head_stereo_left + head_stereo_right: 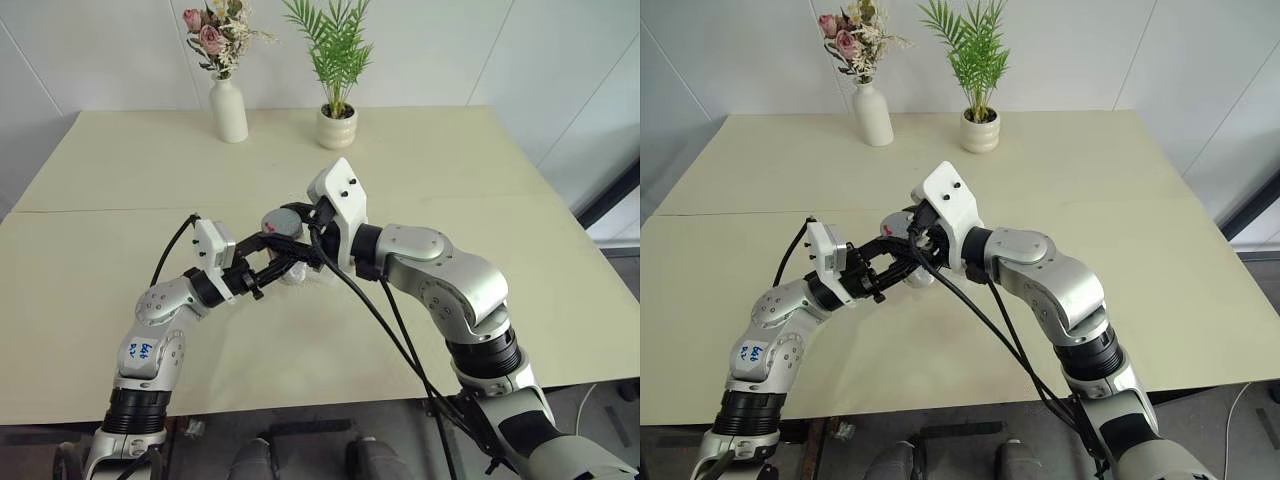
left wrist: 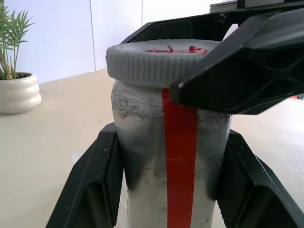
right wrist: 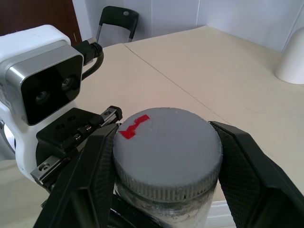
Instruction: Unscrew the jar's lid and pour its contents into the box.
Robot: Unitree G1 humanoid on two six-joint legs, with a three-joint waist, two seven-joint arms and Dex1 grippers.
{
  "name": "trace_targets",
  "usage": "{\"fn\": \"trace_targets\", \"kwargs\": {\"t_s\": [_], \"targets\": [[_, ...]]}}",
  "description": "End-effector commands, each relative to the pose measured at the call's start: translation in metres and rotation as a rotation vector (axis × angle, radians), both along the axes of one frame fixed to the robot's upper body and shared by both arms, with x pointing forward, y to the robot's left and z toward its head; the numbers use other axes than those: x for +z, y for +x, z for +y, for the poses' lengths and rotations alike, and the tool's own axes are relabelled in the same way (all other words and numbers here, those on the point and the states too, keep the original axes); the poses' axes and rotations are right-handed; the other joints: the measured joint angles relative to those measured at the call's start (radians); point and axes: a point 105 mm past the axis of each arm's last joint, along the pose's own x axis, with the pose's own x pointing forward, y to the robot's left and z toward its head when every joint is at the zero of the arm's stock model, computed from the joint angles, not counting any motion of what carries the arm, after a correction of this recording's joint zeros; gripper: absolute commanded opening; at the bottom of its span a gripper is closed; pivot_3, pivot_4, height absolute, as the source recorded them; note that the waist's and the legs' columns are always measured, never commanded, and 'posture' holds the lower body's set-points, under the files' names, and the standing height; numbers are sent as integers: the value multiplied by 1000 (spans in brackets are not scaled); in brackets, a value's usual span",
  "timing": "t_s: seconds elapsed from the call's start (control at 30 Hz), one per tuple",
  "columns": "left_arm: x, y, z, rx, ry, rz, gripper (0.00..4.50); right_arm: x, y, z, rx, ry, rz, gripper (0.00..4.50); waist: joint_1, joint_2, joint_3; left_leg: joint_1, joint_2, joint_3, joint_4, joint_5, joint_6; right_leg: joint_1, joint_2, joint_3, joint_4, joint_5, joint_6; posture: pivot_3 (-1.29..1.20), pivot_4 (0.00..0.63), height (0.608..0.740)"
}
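Note:
My left gripper (image 1: 268, 264) is shut on the jar (image 2: 142, 156), a frosted clear cylinder with a red stripe down its side, and holds it upright above the middle of the table. The grey ribbed lid (image 3: 166, 147) with a red mark sits on top of the jar. My right gripper (image 1: 292, 230) reaches in from the right and is closing on the lid, with a finger (image 3: 247, 166) at each side of its rim. The contents are hidden inside the jar. A bit of the clear box (image 1: 298, 276) shows on the table just under the jar.
A white vase of flowers (image 1: 229, 108) and a white pot with a green plant (image 1: 337, 126) stand at the far edge of the beige table (image 1: 520, 300). Black cables hang from both wrists. A black chair (image 3: 116, 19) stands beyond the table.

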Motion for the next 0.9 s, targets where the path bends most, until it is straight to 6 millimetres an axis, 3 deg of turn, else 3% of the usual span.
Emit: {"fn": "trace_targets", "kwargs": {"t_s": [0.03, 0.23, 0.33, 0.43, 0.63, 0.9], "targets": [[5, -3, 1, -11, 6, -24, 2154, 13, -4, 0, 11, 37, -52, 2590, 0, 0, 0, 0, 0, 0, 0, 0, 0, 0, 0, 0, 0, 0, 0, 0, 150, 740], [3, -3, 4, -61, 34, -3, 2154, 19, -15, 2, 124, 48, -67, 2590, 0, 0, 0, 0, 1, 0, 0, 0, 0, 0, 1, 0, 0, 0, 0, 0, 150, 740], [5, -5, 4, -126, 45, -1, 2154, 23, -34, 4, 321, 33, -99, 2590, 1, 0, 0, 0, 1, 0, 0, 0, -1, 0, 2, 0, 0, 0, -1, 0, 150, 740], [6, -8, 1, -198, 64, -9, 2154, 19, -64, -14, 633, -51, -135, 2590, 5, 0, 0, 0, 1, 1, 0, 0, -1, 0, 1, 0, -1, 0, -1, 0, 150, 740], [0, -21, -10, -379, 108, 37, 2154, 22, -62, -26, 822, -124, -78, 2590, -11, 0, 0, 2, 5, 2, 1, -1, -2, 0, 6, 3, 0, 0, -1, 0, 150, 740], [-8, -36, -24, -537, 136, 53, 2154, 22, -59, -23, 952, -161, -65, 2590, -21, 0, 0, 3, 7, 2, 2, 0, -4, 0, 8, 3, 3, -1, -4, 0, 150, 740]]}}
